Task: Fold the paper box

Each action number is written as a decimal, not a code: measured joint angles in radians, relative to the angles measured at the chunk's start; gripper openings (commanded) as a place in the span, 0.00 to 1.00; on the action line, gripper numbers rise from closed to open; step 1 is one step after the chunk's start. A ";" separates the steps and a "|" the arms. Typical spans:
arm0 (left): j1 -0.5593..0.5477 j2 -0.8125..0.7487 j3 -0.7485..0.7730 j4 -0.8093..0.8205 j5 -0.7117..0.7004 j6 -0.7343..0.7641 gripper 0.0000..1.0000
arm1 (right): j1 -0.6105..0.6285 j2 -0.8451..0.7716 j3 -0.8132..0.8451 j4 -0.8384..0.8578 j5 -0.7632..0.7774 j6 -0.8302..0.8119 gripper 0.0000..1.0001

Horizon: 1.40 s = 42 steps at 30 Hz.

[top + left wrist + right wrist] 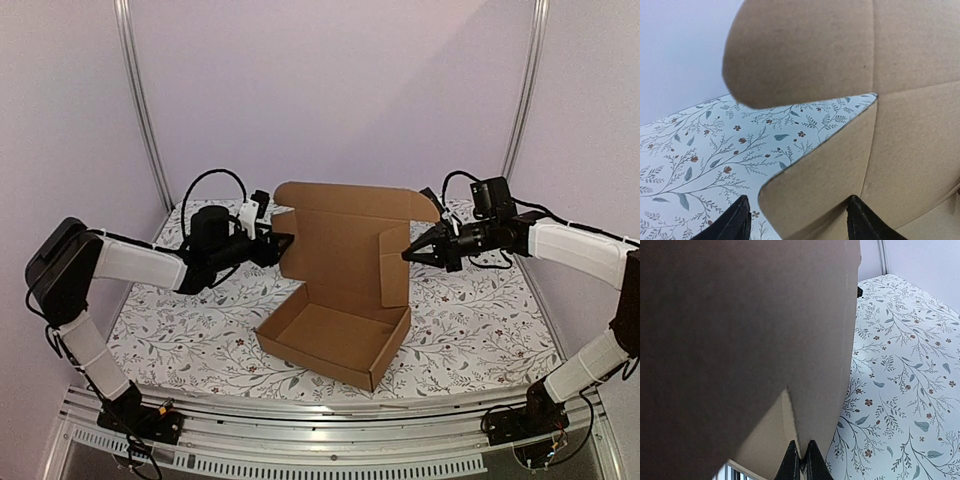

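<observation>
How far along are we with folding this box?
Done: the paper box has its tray walls standing, with the lid upright behind.
In hand: the right gripper is pinched shut on the lid's right side flap. The left gripper is open, straddling the left side flap without clamping it.
Left: probably tuck both flaps inward, then close the lid.
</observation>
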 measured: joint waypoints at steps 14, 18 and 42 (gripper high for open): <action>0.082 0.142 0.071 0.140 0.457 -0.060 0.00 | -0.005 0.016 0.034 -0.091 -0.052 -0.045 0.31; 0.107 0.171 0.023 0.281 0.489 -0.155 0.00 | -0.005 0.032 0.034 -0.066 -0.061 -0.020 0.33; 0.095 0.241 -0.037 0.468 0.509 -0.416 0.00 | 0.030 0.069 0.026 0.151 0.015 0.175 0.06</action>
